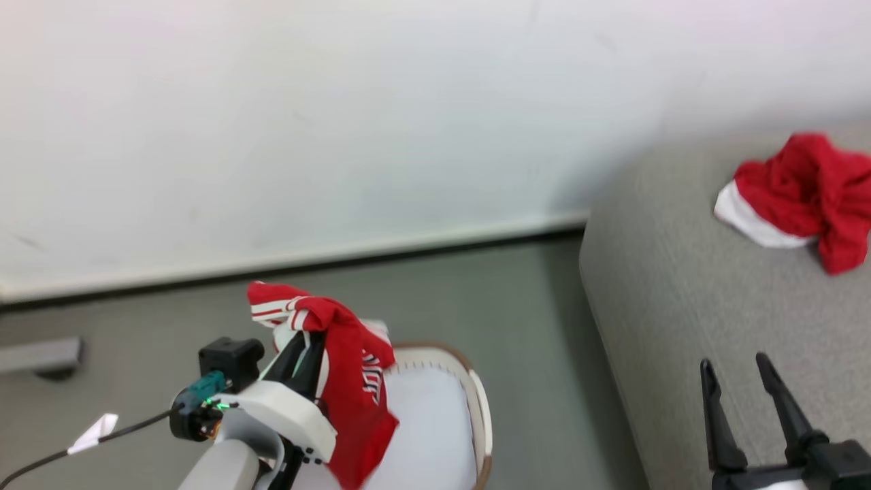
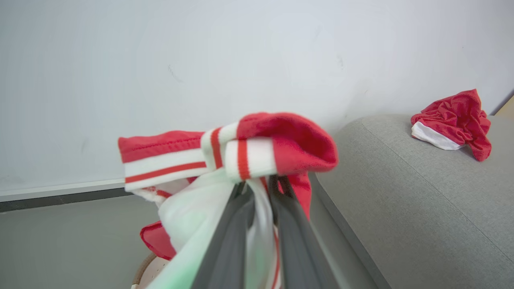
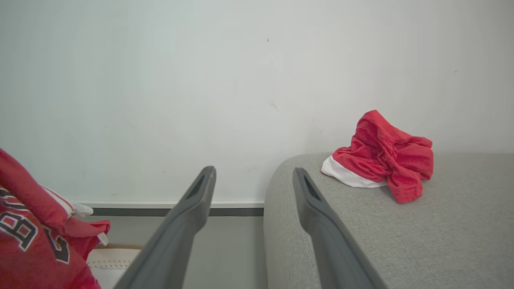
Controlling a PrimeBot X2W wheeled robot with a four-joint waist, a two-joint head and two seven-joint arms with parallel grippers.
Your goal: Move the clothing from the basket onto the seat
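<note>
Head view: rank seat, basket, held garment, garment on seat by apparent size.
1. seat
2. basket, by outline; partly covered and cropped
3. held garment and garment on seat: look alike; held one is nearer, so unranked

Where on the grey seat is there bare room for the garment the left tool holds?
The large grey fabric seat is bare from its rounded near edge to the crumpled red garment with a white hem at its far end; crowded only there.
</note>
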